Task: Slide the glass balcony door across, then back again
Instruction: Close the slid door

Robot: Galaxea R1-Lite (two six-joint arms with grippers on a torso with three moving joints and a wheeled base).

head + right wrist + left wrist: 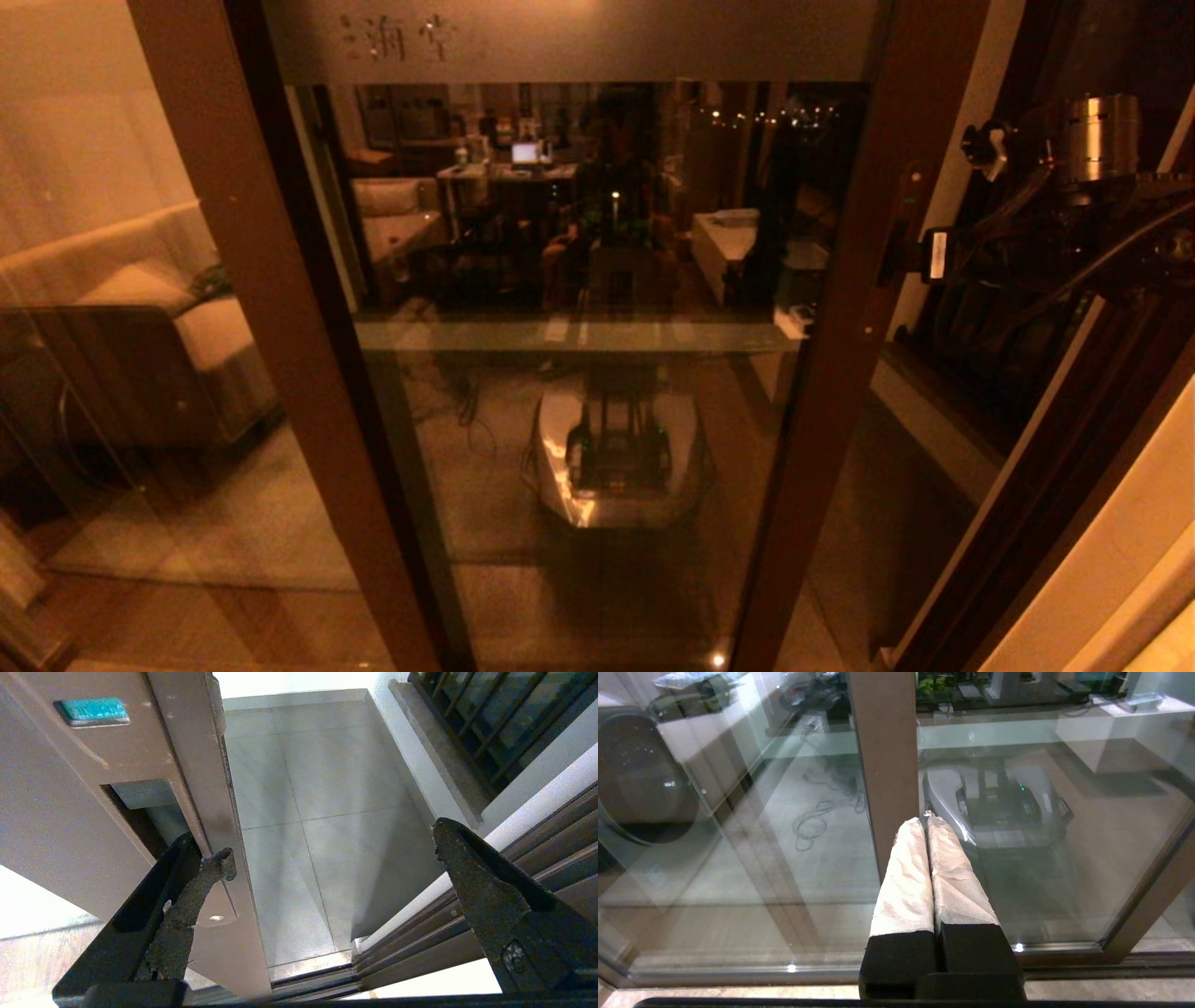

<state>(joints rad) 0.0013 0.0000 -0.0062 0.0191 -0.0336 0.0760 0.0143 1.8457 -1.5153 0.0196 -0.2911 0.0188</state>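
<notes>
Brown wood framed the scene. Nearest the robot, the right gripper was raised at the tall glass balcony door, a floor-to-ceiling pane in a brown wooden frame. Its two dark, rough-surfaced fingers were spread wide. One finger lay against the edge of the door's brown stile, just beside the slim recessed lock plate; the other stood well apart from it, near the brown grooved jamb. Between the fingers showed a gap of pale grey tiled balcony floor, so the door stood partly open.

The left gripper hung low in front of the glass, its white-wrapped fingers pressed together and gripping nothing.

In the head view, the right arm reached in from the right side at the door's right-hand stile. A frosted top band with characters crossed the pane. The glass mirrored the robot's white wheeled base. Farther left, a second brown-framed glass panel showed a beige sofa. Beyond the gap, a dark barred window stood above the balcony floor.
</notes>
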